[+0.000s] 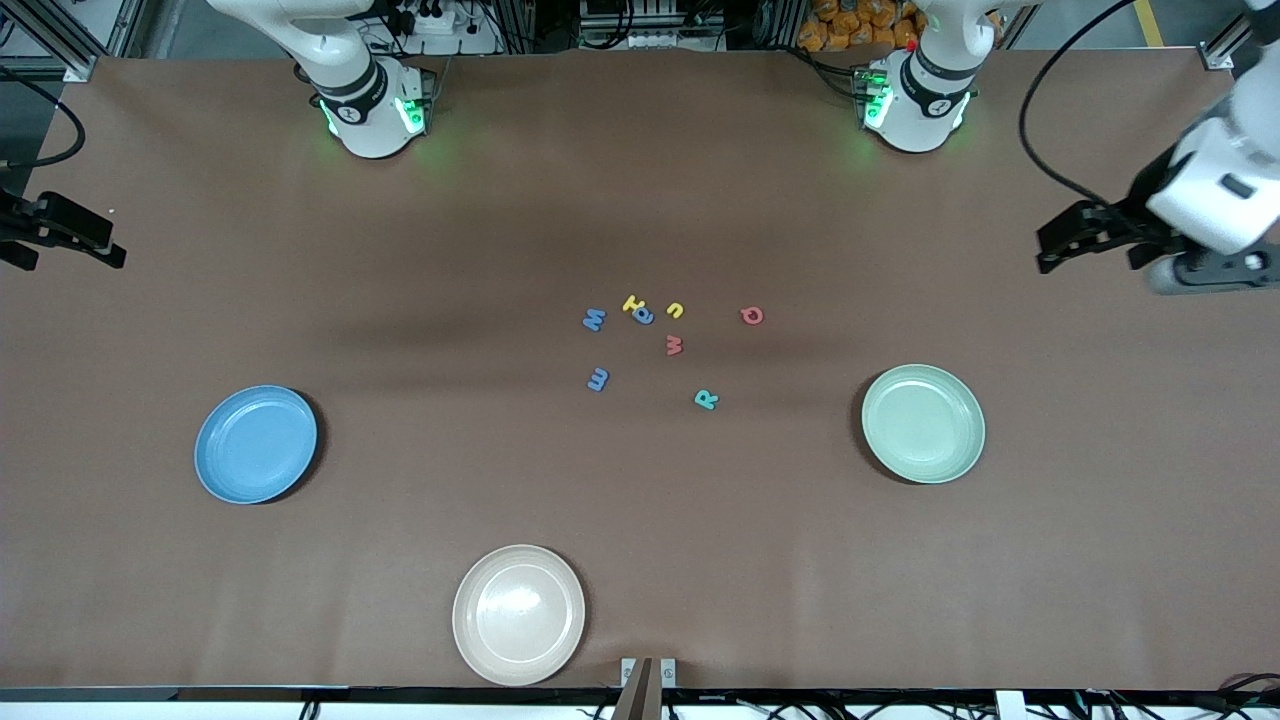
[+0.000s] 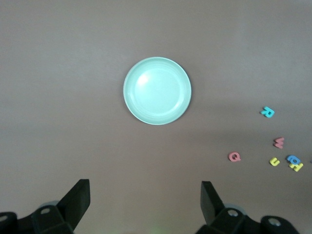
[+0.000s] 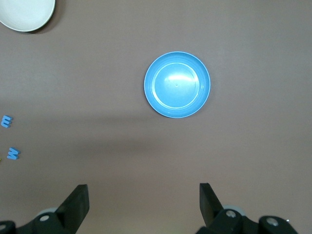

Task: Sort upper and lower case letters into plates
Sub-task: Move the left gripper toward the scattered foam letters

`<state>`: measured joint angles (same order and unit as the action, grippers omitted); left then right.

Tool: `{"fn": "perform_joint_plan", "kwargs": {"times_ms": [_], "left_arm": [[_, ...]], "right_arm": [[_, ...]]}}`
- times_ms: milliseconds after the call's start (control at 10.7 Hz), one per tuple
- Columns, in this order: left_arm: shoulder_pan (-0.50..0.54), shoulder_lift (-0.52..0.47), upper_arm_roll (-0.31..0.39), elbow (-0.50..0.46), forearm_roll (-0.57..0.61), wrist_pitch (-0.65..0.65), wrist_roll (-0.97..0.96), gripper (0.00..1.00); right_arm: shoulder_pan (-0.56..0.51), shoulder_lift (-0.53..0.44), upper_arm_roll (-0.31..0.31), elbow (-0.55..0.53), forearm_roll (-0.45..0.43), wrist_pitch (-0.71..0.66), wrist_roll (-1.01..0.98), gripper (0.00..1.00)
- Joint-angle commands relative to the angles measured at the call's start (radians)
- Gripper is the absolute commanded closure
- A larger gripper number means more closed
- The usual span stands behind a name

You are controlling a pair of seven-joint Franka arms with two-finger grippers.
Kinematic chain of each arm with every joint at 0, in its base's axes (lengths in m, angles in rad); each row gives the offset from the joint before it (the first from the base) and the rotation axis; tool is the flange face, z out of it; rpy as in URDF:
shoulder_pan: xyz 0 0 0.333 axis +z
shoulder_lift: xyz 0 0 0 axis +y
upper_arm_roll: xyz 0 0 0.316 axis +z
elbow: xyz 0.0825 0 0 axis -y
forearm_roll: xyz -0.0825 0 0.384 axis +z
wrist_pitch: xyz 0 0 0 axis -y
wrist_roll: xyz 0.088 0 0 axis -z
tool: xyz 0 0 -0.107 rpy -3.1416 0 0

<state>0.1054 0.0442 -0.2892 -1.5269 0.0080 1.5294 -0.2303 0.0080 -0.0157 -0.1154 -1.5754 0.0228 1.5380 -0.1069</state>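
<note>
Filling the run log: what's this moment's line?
phase: start | letters: loose mid-table | plates: bare | left gripper: open | right gripper: open

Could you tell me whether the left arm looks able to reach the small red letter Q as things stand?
Probably yes: the small red letter Q lies apart from other letters on bare table, and the open left gripper is empty.

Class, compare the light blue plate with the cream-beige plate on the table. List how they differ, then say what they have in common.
Colour: the light blue plate is blue, the cream-beige plate a pale beige.
Place: the light blue plate lies toward the right arm's end of the table; the cream-beige plate lies nearer to the front camera, close to the table's edge.
Shared: both are round, shallow, about the same size, hold nothing, and lie apart from the letters.
</note>
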Motion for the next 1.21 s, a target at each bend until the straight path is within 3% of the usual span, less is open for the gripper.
{"fn": "perform_joint_plan", "kwargs": {"times_ms": [0, 187, 280, 654, 841, 1121], "left_arm": [[-0.001, 0.041, -0.101, 0.001, 0.007, 0.017, -0.152, 0.0], [-0.032, 0.11, -0.195, -0.002, 0.007, 0.081, -0.301, 0.0], [-0.086, 0.15, -0.203, -0.002, 0.007, 0.113, -0.428, 0.0], [-0.288, 0.281, -0.203, -0.039, 0.009, 0.216, -0.87, 0.0], [-0.346, 0.316, -0.203, -0.12, 0.009, 0.355, -1.108, 0.0], [-0.444, 0.448, -0.197, -0.137, 0.026, 0.504, -1.407, 0.0]], "right_arm": [[-0.02, -0.001, 0.013, 0.006, 0.003, -0.015, 0.006, 0.0], [-0.028, 0.006, 0.011, 0.005, 0.003, -0.003, 0.006, 0.0], [-0.026, 0.008, 0.011, 0.002, 0.003, -0.004, 0.007, 0.0], [-0.005, 0.049, 0.013, 0.002, 0.011, 0.002, 0.012, 0.0], [-0.005, 0.065, 0.014, -0.003, 0.014, -0.002, 0.01, 0.0], [0.003, 0.146, 0.016, -0.001, 0.014, 0.057, 0.019, 0.0]]}}
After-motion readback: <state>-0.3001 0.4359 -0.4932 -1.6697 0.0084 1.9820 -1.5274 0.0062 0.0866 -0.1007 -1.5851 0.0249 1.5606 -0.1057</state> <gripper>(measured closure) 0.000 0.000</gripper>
